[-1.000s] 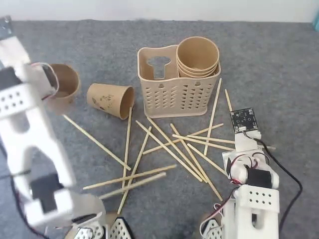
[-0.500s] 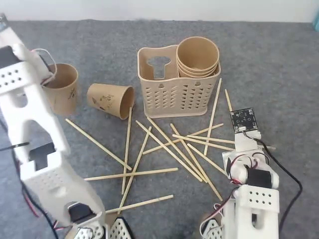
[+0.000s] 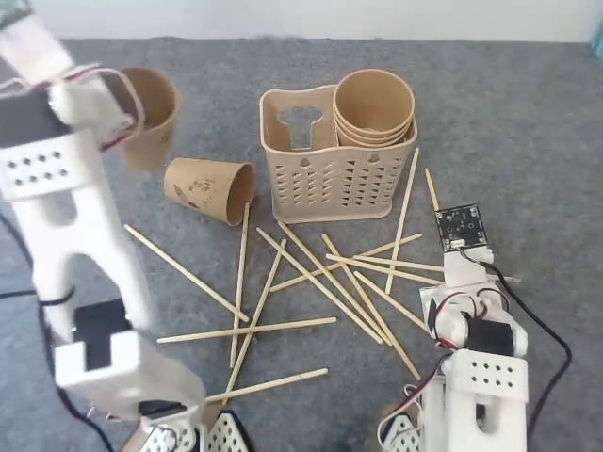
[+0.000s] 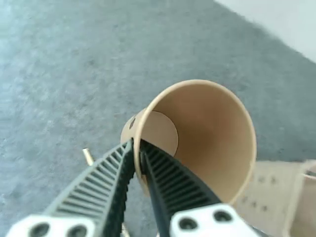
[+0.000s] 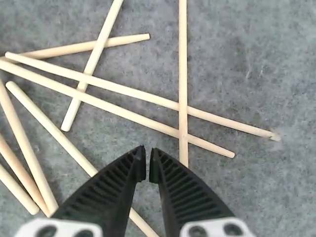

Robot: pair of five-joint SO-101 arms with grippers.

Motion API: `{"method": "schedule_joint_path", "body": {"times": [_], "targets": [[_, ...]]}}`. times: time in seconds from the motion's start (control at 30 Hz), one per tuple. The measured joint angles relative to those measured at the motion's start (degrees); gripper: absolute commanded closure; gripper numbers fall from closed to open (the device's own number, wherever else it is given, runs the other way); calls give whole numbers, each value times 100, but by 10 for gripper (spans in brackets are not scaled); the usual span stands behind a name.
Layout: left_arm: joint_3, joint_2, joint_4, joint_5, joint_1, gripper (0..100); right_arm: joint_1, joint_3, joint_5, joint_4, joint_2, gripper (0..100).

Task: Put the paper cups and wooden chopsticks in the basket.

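High view: L hand (image 3: 121,105) grips cup (image 3: 153,102), tilted, mouth up.

The paper cup (image 3: 158,108), clamped by its wall in the jaws of the left gripper (image 4: 137,147), is lifted off the surface near the left edge and carried toward the basket (image 3: 334,179), and is now tilted. One chopstick (image 3: 267,385) is shifted toward the near edge.

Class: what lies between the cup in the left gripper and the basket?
High view: bare grey carpet between the held cup and the basket; the tipped cup lies off that line.
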Motion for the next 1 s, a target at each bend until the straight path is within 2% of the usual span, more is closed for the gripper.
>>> {"method": "schedule_joint_path", "body": {"times": [0.2,0.53,0.73,1.0], "targets": [[-176,-563,0,255,1081,987,0,62,0,0,0,969],[-1582,-1046,9,1108,3015,987,0,158,97,-158,0,969],[-1705,-932,-413,1371,3429,987,0,158,97,-158,0,969],[-1714,97,-826,1407,3780,987,0,158,97,-158,0,969]]}}
